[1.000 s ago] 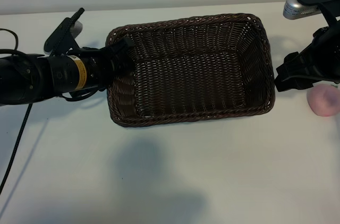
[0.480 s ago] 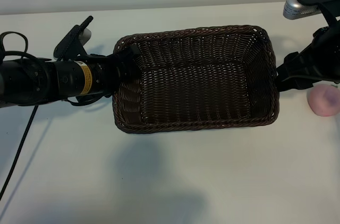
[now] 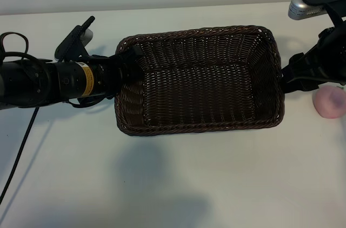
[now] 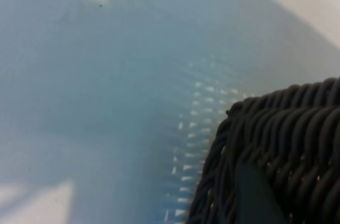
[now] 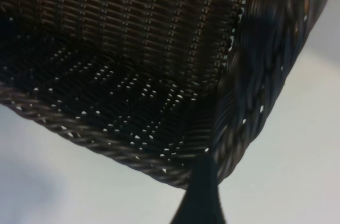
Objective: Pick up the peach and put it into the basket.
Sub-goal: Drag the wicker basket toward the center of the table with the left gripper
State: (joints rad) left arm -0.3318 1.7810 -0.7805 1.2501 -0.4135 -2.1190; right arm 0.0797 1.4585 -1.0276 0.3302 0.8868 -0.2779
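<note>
The peach (image 3: 330,101) lies unpicked at the desk's right edge, outside the basket (image 3: 268,110); left hand (image 3: 128,60) clamps the rim, right hand (image 3: 286,79) gapes empty.

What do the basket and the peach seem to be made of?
Basket: dark brown woven wicker, maybe plastic strands, matte with a slight sheen; the weave and braided rim show, with light coming through the gaps in the right wrist view. Peach: pale pink, smooth and matte; real or imitation fruit cannot be told.
</note>
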